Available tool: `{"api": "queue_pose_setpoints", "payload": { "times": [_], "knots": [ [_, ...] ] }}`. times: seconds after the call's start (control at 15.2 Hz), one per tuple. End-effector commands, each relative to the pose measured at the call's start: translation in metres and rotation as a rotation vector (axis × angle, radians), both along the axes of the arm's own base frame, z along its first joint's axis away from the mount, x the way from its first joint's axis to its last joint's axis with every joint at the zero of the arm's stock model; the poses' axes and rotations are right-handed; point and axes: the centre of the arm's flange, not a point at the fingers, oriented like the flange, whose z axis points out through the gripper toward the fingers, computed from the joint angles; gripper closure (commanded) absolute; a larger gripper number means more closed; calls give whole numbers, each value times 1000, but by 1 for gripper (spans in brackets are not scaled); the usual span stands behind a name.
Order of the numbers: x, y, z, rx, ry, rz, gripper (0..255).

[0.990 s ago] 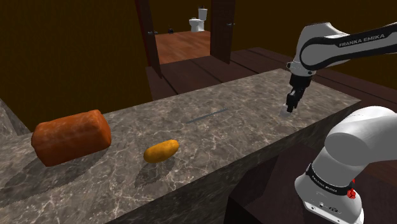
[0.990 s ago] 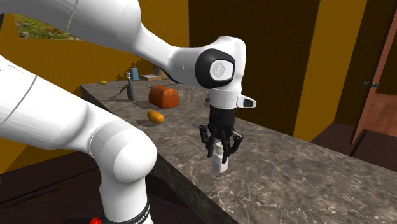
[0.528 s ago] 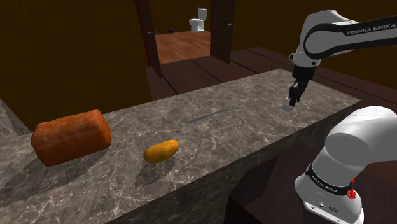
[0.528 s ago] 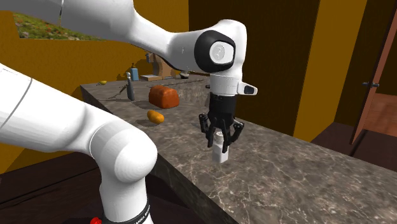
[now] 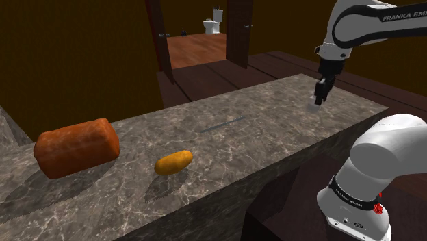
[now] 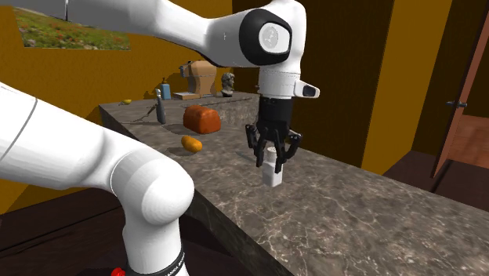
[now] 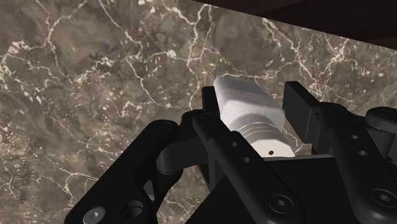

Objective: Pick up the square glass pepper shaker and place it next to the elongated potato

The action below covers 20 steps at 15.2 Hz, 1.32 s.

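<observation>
As the wrist view confirms (up close), claw (image 7: 254,102) clasps shaker (image 7: 248,119).

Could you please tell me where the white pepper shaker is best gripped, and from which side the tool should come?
Grip the pepper shaker across two opposite flat sides of its square body, just below the ridged cap, coming from straight above. The flat faces give the pads an even seat, and the shaker is upright. The tool clasps it this way now.
</observation>
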Motion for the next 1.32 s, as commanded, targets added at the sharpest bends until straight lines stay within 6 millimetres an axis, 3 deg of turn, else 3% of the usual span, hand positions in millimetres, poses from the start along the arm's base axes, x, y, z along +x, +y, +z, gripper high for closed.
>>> {"api": "queue_pose_setpoints", "payload": {
  "times": [0.0, 0.4, 1.25],
  "knots": [
    [1, 1, 11, 0, 0, 0, 255],
    [1, 1, 39, 0, 0, 0, 255],
    [116, 128, 39, 0, 0, 0, 255]
  ]
}}
